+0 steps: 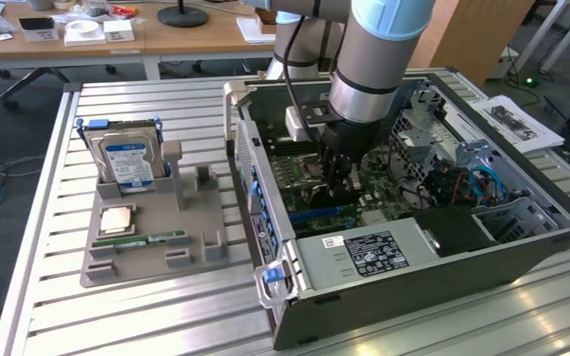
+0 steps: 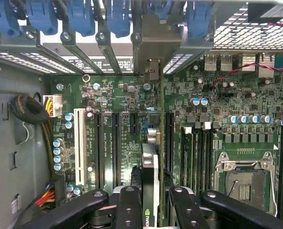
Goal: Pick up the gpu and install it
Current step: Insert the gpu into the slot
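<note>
Arm point(image 1: 364, 74) stood sunk into the open case point(image 1: 522, 245), jaws clamped on the gpu point(image 2: 150, 164), one finger against each flat face. Card was held on edge, its length running in line with the long black slots point(image 2: 116, 143) on the board point(image 2: 127, 90). I judged this to be the attitude a slot demands, so that the contact edge could meet it squarely. Gripping the faces near one end left the lower edge free. Gpu hung low over the board among the slots; whether it touched one could not be told. Its far end pointed toward the rear brackets point(image 2: 106, 50), where an end plate would have to sit. Out on the counter point(image 1: 166, 319), the holder point(image 1: 142, 259) carried the drive point(image 1: 127, 159) upright and the stick point(image 1: 151, 239) lying flat, well apart from the case work.
</note>
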You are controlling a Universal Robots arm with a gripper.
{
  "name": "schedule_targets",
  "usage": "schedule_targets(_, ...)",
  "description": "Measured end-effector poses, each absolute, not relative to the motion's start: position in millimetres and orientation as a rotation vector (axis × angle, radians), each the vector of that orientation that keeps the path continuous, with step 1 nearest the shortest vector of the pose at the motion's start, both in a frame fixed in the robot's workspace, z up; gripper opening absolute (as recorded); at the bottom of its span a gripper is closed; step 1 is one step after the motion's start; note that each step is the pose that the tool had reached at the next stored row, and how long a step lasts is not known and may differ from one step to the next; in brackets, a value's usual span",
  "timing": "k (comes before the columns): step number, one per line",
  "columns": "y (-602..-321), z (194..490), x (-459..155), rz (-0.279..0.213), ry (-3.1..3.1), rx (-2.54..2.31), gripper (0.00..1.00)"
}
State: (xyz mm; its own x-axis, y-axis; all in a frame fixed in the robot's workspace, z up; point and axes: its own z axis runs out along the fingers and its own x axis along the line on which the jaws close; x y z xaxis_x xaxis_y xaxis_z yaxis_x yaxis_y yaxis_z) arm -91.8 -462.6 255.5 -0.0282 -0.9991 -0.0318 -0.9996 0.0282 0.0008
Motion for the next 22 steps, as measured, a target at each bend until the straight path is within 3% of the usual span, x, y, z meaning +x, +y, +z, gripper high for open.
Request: schedule_targets(22,-463,244,-92,0.036,2.236,-2.174,0.27)
